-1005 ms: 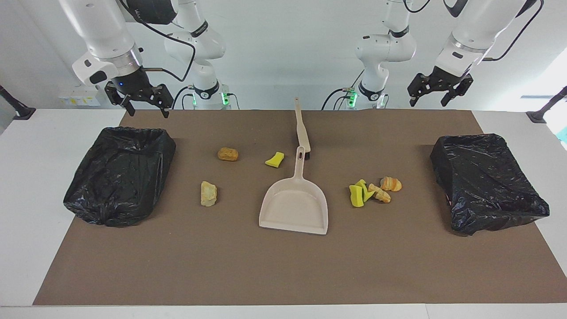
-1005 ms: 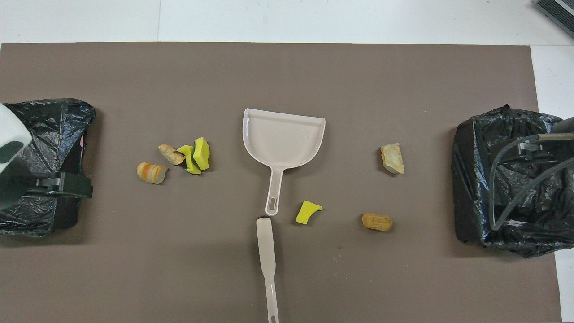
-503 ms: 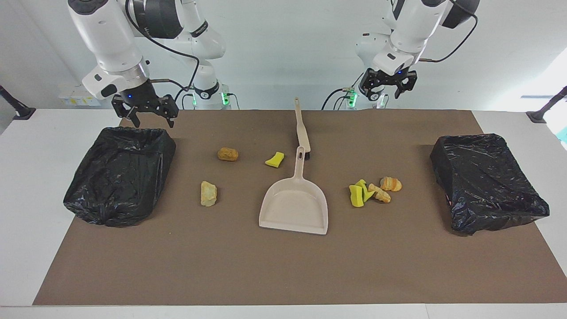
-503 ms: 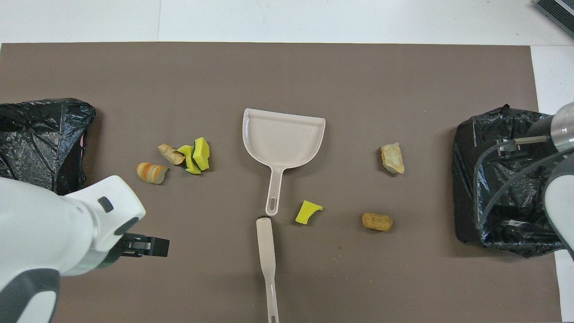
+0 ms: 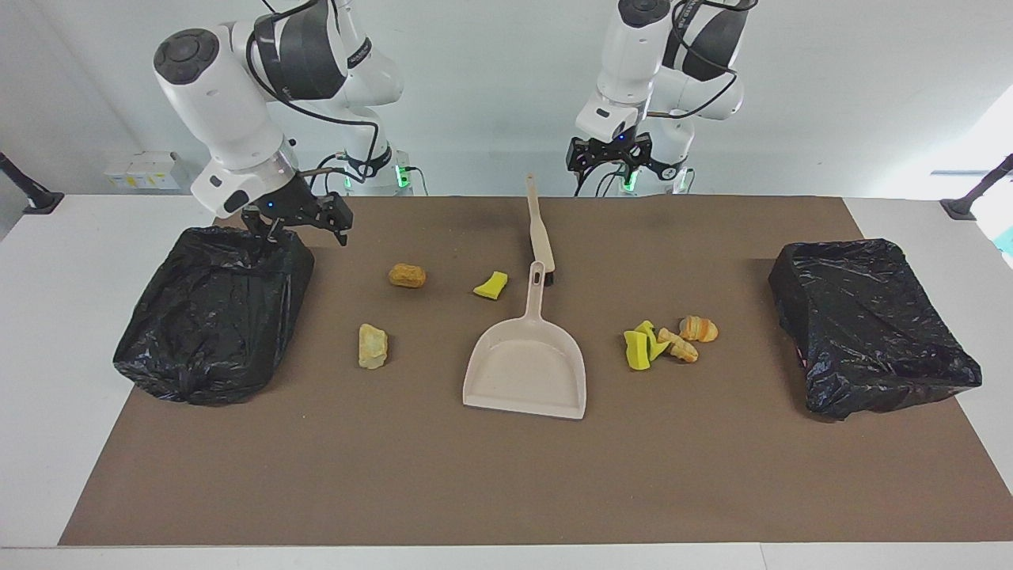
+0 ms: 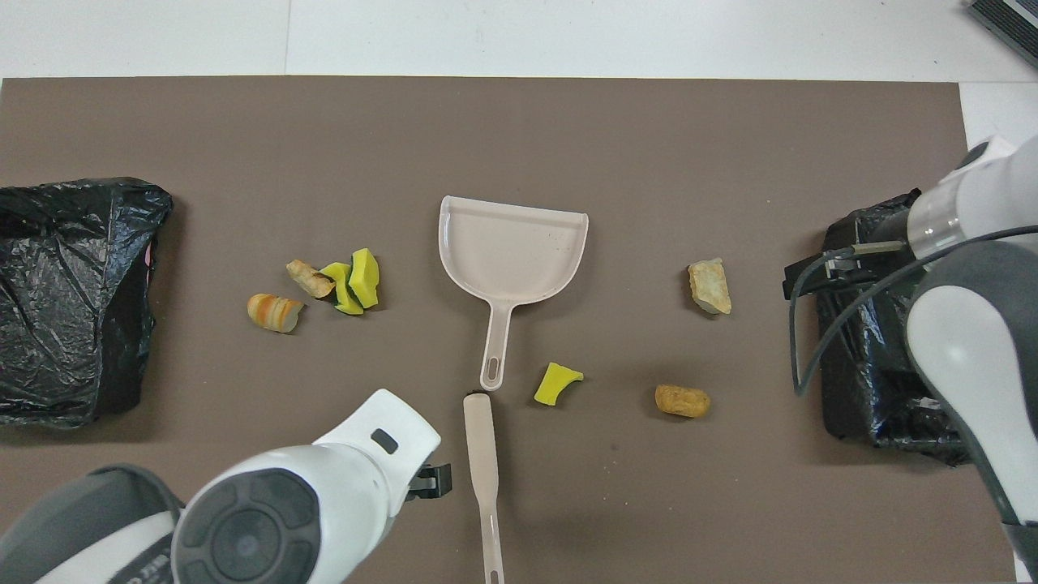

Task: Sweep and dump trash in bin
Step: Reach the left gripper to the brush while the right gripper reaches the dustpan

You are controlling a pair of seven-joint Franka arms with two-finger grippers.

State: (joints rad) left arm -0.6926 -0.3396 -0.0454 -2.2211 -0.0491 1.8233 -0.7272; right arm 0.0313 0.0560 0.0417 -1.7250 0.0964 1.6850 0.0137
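The beige dustpan (image 5: 526, 368) (image 6: 511, 247) lies mid-mat, its handle toward the robots. The beige brush (image 5: 540, 233) (image 6: 482, 454) lies just past that handle, nearer the robots. Trash lies loose: an orange lump (image 5: 407, 275), a yellow-green scrap (image 5: 491, 285) and a pale tan lump (image 5: 373, 346) toward the right arm's end, and a cluster of scraps (image 5: 661, 340) (image 6: 340, 280) toward the left arm's end. My left gripper (image 5: 609, 162) (image 6: 430, 483) is open, up in the air beside the brush's handle end. My right gripper (image 5: 301, 229) (image 6: 807, 280) is open over the edge of a bin.
Two bins lined with black bags (image 6: 859, 381) stand on the brown mat (image 5: 506, 475), one at the right arm's end (image 5: 214, 313) and one at the left arm's end (image 5: 870, 324) (image 6: 77, 300). White table surrounds the mat.
My left gripper has swung from over the bin at its own end to beside the brush's handle. My right gripper has come down and inward to its bin's edge. Nothing on the mat moved.
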